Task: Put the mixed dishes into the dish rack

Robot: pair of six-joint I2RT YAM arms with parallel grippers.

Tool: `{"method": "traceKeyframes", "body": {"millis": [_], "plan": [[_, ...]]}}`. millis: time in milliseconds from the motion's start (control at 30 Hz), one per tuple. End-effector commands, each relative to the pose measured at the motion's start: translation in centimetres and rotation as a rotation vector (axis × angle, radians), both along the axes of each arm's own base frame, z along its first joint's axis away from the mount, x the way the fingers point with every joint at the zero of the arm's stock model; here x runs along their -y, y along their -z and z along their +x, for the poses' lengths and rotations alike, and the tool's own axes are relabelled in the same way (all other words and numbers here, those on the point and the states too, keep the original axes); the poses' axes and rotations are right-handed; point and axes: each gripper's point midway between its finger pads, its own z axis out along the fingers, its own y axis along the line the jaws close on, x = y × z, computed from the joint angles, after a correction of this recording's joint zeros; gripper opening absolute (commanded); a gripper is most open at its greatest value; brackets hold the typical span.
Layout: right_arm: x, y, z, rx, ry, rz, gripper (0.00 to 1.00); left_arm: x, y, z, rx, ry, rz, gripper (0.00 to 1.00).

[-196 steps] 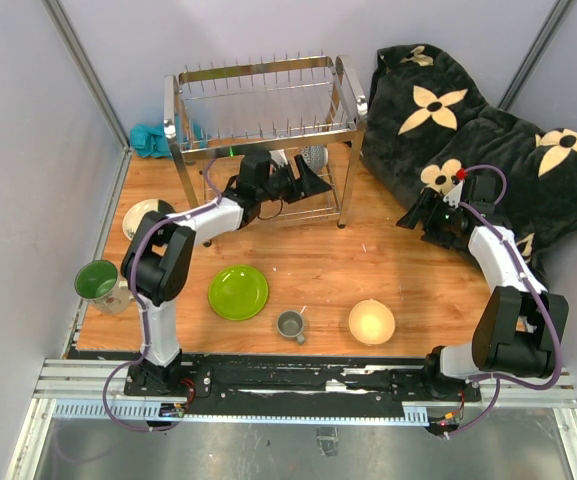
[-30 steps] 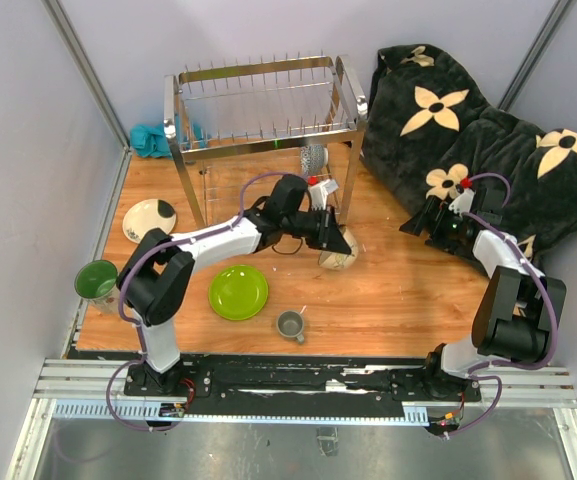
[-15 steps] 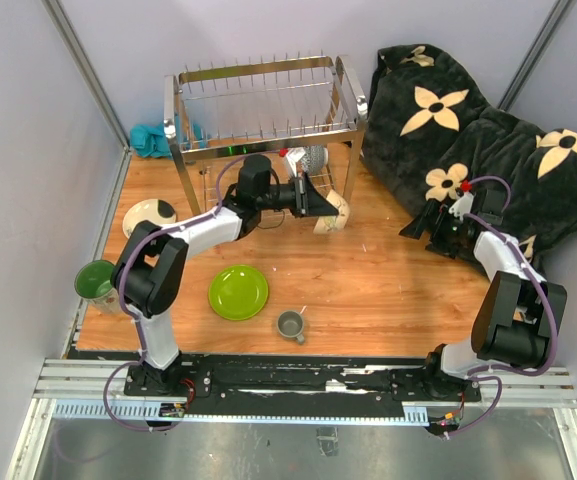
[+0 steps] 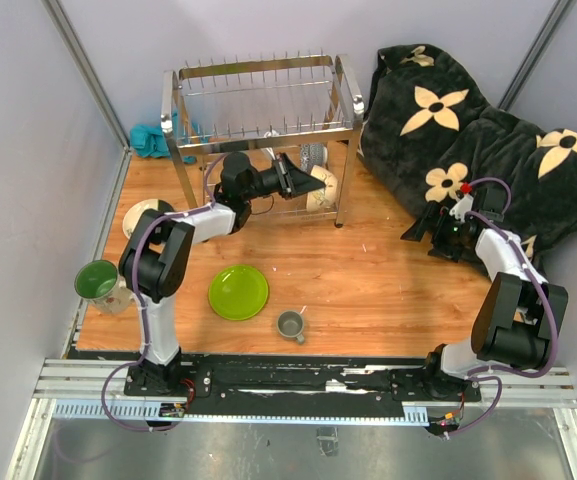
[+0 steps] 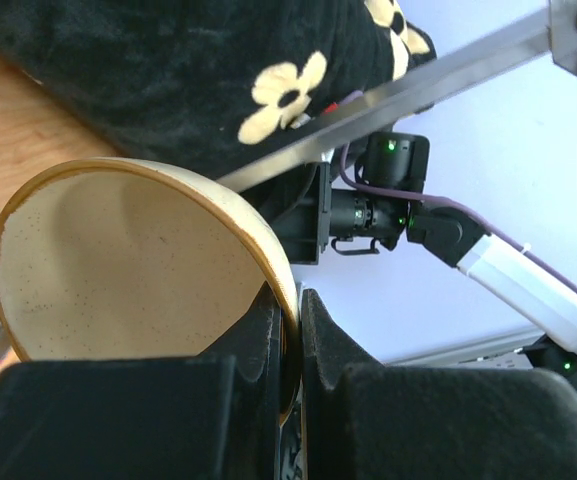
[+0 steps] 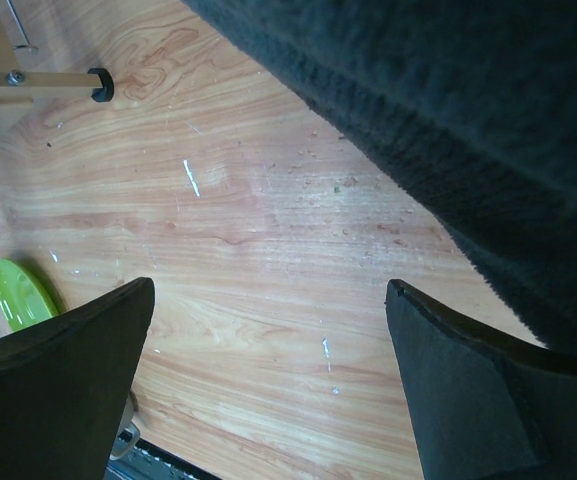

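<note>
Starting at the left edge: the white mug with green inside [image 4: 98,283] stands tight against the left border of the table [image 4: 388,290], close to the wall; beyond it the cream plate with black patch [image 4: 144,213] lies flat, with my left arm crossing over its right rim; a teal cloth [image 4: 151,140] is bunched in the far-left corner behind the dish rack [image 4: 258,68]. Moving in, the left gripper [image 4: 313,183] reaches under the rack's top tier, between the chrome legs; on the wrist camera its jaws are pressed tight on the rim of the cream-yellow bowl [image 5: 118,260], one finger inside, one outside; the bowl is tipped up on edge close to the rack's front right leg, with little room on that side; whether it rests on the lower tier I cannot tell; a blue-patterned small bowl [image 4: 313,153] shows through the wires just behind it. Nearer me, the lime-green plate [image 4: 238,292] and the small grey mug [image 4: 289,324] sit well apart from the rack, the mug near the front edge; right of them the wood lies open. Far right, the right gripper [image 6: 268,340] hangs with fingers spread wide, gripping nothing, above bare wood just beside the hem of the black blanket [image 4: 448,110].
</note>
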Motion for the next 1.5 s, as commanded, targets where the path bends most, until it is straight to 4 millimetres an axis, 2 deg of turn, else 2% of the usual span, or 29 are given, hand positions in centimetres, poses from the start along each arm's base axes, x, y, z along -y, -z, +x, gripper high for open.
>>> {"method": "traceKeyframes", "body": {"millis": [0, 433, 700, 1033, 1167, 1467], "plan": [[1.7, 0.9, -1.8, -0.107, 0.081, -0.040, 1.00, -1.0, -2.8, 2.2, 0.050, -0.034, -0.124, 0.01], [2.3, 0.6, -1.3, -0.113, 0.104, -0.059, 1.00, -0.1, -2.7, 5.6, -0.005, -0.052, -0.244, 0.01], [2.5, 0.5, -0.8, -0.110, 0.112, -0.060, 1.00, -0.6, -1.1, 7.0, -0.057, -0.166, -0.172, 0.00], [2.5, 0.7, -0.6, -0.114, 0.110, -0.056, 1.00, 0.3, -0.6, 7.3, -0.149, -0.108, -0.279, 0.01], [2.5, 0.7, -0.5, -0.114, 0.110, -0.058, 1.00, 0.8, 0.2, 7.4, -0.171, -0.098, -0.257, 0.01], [2.5, 0.8, -0.6, -0.114, 0.109, -0.060, 1.00, 0.5, 2.2, 7.5, -0.199, -0.147, -0.196, 0.00]]}}
